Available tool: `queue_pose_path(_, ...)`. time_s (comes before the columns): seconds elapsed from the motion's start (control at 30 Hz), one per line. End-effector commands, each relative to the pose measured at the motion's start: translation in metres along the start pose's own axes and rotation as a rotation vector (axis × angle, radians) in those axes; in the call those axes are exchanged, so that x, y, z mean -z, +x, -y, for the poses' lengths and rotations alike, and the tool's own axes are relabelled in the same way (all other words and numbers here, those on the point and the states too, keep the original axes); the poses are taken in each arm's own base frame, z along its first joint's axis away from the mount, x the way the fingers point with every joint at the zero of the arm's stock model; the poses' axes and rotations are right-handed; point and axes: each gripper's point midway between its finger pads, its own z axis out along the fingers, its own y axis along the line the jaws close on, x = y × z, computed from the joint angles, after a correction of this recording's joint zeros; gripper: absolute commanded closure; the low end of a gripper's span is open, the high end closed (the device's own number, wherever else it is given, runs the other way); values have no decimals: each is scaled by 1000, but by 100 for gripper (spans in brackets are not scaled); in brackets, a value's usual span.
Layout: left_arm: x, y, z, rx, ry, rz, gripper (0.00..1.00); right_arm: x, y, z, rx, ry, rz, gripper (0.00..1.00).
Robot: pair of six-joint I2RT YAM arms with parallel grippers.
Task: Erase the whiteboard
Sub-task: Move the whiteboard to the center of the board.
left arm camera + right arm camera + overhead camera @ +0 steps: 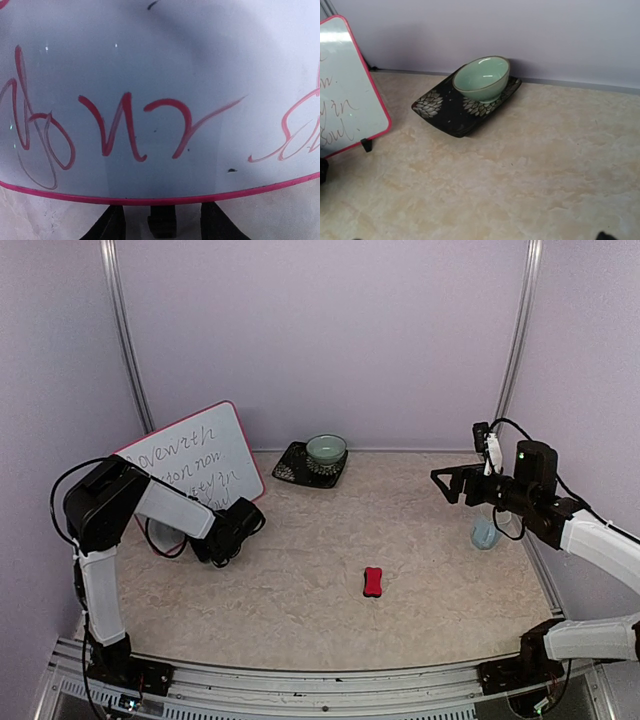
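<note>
Whiteboard (195,458) stands propped just left of the tray (286,472), long edge down. Left end effector (222,540), the nearer, sits at its lower edge, closure indeterminate; right end effector (452,483), spread, well right of tray.

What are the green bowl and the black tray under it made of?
The bowl looks like glazed ceramic: pale green, shiny, with a darker rim. The black tray seems ceramic or lacquered, slightly glossy with a pale leaf pattern; which one, I cannot tell.
</note>
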Motion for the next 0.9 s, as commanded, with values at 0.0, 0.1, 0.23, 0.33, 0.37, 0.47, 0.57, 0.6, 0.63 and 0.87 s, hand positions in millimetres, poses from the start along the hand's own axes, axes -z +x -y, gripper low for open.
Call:
queue_pose_path(0.0, -9, -1, 7, -3, -7, 2, 51, 3, -17, -11, 18, -32, 40, 0)
queue_pose_path(0.1, -10, -2, 8, 5, -8, 4, 54, 3, -16, -11, 18, -35, 39, 0)
queue_pose_path(0.23, -10, -1, 10, 3, -6, 5, 61, 3, -16, -12, 18, -38, 39, 0)
queue_pose_path(0.33, -9, 0, 10, -2, -6, 7, 67, 3, -17, -12, 19, -39, 41, 0)
queue_pose_path(0.37, -8, 1, 10, -3, -6, 10, 69, 3, -16, -12, 20, -39, 40, 0)
queue_pose_path(0.47, -7, 2, 10, -7, -5, 11, 76, 3, -17, -12, 21, -39, 41, 0)
queue_pose_path(0.57, -6, 3, 10, -9, -3, 11, 80, 3, -16, -12, 20, -40, 41, 0)
queue_pose_path(0.6, -6, 3, 9, -11, -4, 11, 80, 3, -16, -12, 21, -40, 41, 0)
queue_pose_path(0.63, -6, 3, 9, -13, -2, 11, 81, 3, -16, -12, 21, -41, 41, 0)
queue_pose_path(0.87, 7, 7, 14, -35, 26, 19, 86, 3, -15, -14, 17, -49, 37, 0)
